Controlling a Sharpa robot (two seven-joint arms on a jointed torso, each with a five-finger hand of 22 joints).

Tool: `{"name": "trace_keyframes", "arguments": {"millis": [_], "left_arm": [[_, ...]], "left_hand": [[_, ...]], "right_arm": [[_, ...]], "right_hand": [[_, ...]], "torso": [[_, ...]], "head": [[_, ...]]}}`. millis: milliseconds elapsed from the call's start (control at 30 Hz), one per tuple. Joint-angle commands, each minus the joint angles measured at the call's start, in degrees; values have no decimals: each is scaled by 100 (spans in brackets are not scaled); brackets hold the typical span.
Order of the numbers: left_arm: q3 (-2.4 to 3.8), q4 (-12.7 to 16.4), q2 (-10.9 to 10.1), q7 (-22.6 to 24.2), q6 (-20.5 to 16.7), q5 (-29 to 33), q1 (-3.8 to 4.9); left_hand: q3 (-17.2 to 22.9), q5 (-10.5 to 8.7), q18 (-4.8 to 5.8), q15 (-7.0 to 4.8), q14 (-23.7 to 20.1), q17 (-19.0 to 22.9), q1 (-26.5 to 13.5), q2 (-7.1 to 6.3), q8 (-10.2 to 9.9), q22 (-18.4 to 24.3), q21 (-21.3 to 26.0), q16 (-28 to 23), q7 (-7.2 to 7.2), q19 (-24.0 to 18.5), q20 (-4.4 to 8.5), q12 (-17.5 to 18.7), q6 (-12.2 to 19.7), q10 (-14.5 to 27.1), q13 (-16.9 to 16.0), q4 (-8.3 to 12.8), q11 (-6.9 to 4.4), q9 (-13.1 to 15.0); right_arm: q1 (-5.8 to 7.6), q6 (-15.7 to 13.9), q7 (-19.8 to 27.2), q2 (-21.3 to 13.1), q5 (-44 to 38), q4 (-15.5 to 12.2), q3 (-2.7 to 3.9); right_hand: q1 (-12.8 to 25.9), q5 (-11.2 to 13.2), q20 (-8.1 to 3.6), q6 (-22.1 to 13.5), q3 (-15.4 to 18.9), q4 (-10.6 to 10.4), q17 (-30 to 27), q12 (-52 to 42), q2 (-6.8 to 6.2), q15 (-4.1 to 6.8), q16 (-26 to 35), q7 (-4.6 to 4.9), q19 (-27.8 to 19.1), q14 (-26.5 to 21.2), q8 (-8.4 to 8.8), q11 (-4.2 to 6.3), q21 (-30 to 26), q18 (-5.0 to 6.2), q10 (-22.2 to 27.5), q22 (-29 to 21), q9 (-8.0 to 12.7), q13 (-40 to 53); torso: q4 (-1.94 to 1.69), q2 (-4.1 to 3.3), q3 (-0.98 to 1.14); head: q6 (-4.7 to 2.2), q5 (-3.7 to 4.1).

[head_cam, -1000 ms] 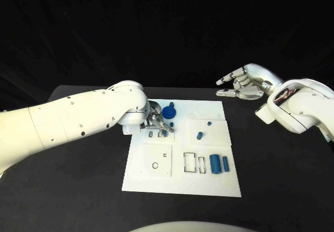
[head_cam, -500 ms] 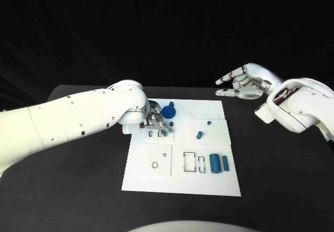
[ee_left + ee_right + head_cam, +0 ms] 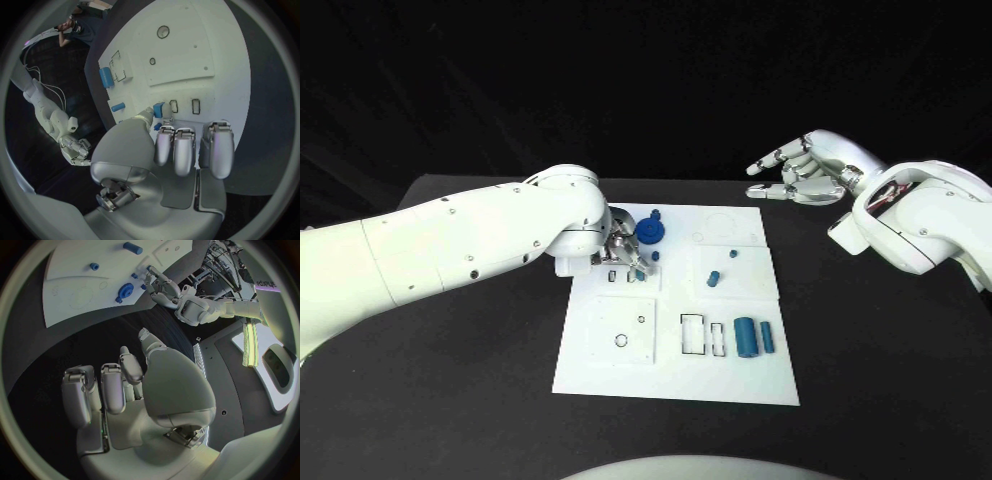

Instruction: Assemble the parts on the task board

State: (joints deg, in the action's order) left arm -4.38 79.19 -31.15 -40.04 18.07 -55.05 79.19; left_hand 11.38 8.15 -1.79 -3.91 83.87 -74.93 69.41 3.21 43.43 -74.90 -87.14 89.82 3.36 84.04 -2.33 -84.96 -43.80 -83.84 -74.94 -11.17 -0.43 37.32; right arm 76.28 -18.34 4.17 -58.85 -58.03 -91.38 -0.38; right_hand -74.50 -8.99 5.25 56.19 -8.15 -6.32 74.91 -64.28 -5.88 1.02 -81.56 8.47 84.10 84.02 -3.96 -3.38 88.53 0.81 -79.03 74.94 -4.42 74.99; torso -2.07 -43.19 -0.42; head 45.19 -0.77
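Observation:
The white task board (image 3: 625, 370) lies in the middle of the black table. My left hand (image 3: 623, 249) hovers low over the board's far left corner, beside two small rectangular slots (image 3: 185, 106). Between thumb and fingers it pinches a small blue part (image 3: 159, 109), just off those slots. A blue gear (image 3: 651, 235) stands on the board right next to the hand. A short blue peg (image 3: 714, 279) stands mid-board, and two blue cylinders (image 3: 753, 337) lie side by side near the right edge. My right hand (image 3: 805, 170) hangs raised beyond the board's far right corner, fingers loosely apart and holding nothing.
Empty rectangular outlines (image 3: 701, 336) sit left of the two cylinders, and round holes (image 3: 622, 341) mark the board's near left panel. Bare black table (image 3: 459, 380) surrounds the board on every side.
The left hand has crept slightly to the left by the slots, still pinching the blue part. The right hand has stayed where it was.

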Motion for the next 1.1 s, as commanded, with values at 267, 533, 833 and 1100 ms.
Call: {"name": "trace_keyframes", "arguments": {"millis": [267, 533, 833, 1100], "left_arm": [[-5, -2, 13, -758, 136, 21, -16], [-6, 78, -77, -684, -111, 179, -18], [-4, 339, -300, -423, -815, 277, -20], [-3, 503, -448, -404, -1226, 62, -73]], "left_hand": [[1656, 541, 32, -25, 613, -1507, -278, -533, -79, -789, 22, 18, 11, 322, 32, 58, 79, -127, -861, 289, -36, 84], [2968, 1255, 32, -19, 613, -1507, -645, -779, 88, -799, 24, 18, 45, 324, 25, 90, 149, -123, -839, 764, -16, 296], [3368, 1266, 36, -11, 613, -1507, -786, -812, 219, -822, 16, 18, 41, 332, 13, 63, 143, -168, -870, 1021, -15, 426], [3427, 1278, 40, -16, 613, -1507, -802, -837, 251, -843, 7, 18, 33, 341, 16, 63, 129, -174, -870, 1079, -22, 454]], "right_arm": [[-2, 105, -2, 7, -2, -26, 1], [-3, 112, -2, 10, 2, -17, -1], [-6, 124, -8, 25, 2, 5, -4], [-9, 139, -14, 10, 2, 8, -6]], "right_hand": [[-18, -23, 31, 8, 47, -8, 348, 4, 31, -22, 30, -4, 305, 336, -7, -1, -26, 18, 21, 1122, -9, 42], [-10, -23, 31, 9, 54, -14, 351, 2, 33, -22, 29, -4, 306, 337, -7, -1, -26, 18, 19, 1122, -9, 42], [-4, -23, 32, 8, 62, -19, 351, 5, 32, -23, 30, -4, 304, 337, -7, -2, -27, 19, 19, 1119, -9, 39], [5, -21, 32, 8, 71, -25, 340, 11, 32, -23, 38, -4, 301, 335, -7, -2, -29, 20, 22, 1115, -10, 34]], "torso": [[-2, 1, 1], [-7, 0, 0], [-12, 1, 6], [-15, 3, 3]], "head": [[3, -2], [8, -2], [17, -23], [18, -31]]}}
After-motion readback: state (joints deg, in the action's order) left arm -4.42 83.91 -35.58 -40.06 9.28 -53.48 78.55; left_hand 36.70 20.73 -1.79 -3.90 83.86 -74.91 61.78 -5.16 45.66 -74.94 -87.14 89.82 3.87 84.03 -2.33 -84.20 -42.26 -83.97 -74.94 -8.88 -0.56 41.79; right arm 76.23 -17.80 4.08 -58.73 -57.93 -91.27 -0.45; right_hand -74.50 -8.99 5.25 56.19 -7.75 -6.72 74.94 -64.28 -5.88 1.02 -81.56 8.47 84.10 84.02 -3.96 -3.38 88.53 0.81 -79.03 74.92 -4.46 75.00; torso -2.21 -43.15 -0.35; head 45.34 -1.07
